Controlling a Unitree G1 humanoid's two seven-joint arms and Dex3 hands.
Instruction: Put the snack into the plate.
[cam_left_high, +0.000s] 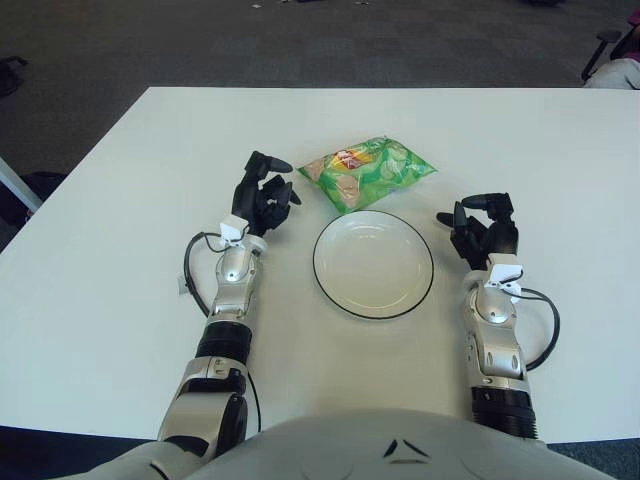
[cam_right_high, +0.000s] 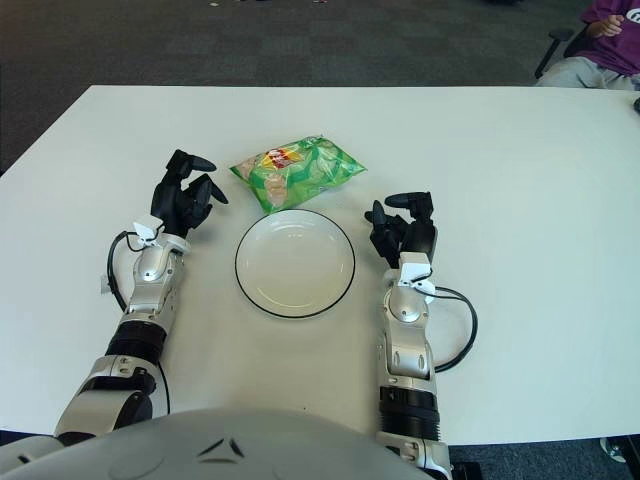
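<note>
Snack bag (cam_left_high: 366, 172) edge overlapping plate (cam_left_high: 373, 264) rim

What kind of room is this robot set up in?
Probably an office or lab: a large white table, dark carpet behind it, and part of an office chair with a seated person at the far right.

I count one green snack bag (cam_left_high: 367, 171), one white plate (cam_left_high: 373, 263), one white table (cam_left_high: 560, 200), my two hands.

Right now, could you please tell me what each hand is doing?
Left hand: open, holding nothing, just left of the snack bag.
Right hand: open, holding nothing, right of the plate.
</note>
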